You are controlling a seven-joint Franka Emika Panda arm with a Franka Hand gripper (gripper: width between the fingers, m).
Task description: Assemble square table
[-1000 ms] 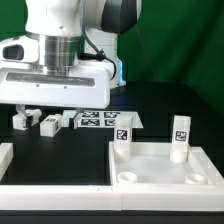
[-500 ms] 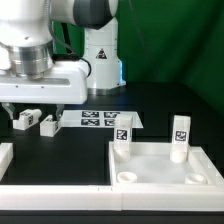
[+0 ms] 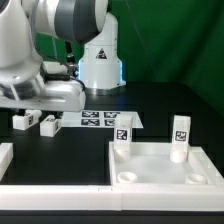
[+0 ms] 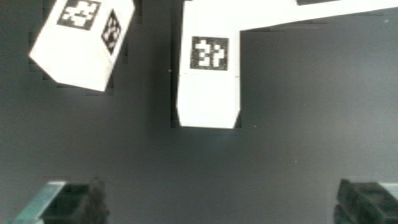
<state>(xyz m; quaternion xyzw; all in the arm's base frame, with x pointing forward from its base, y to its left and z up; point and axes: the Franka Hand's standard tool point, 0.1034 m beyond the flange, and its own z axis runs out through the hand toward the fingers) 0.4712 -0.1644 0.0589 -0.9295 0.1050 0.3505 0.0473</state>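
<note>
Hanging with fingers (image 4: 75, 203) spread apart, clamping nothing, above two loose leg blocks (image 3: 48, 123) lying on the table (image 3: 165, 100) just off the marker board (image 3: 100, 118), toward the exterior view's left. Judging it about half done, seeing the white rimmed square slab (image 3: 160, 162) in front of the marker board, toward the exterior view's right, carrying two upright legs (image 3: 180, 133) at its far corners and leaving both near sockets (image 3: 127, 177) empty.

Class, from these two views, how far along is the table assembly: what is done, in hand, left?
Done: two legs stand upright at the slab's far corners. In hand: nothing; the open end effector hangs over two loose legs. Left: those two, for the slab's empty near sockets.
</note>
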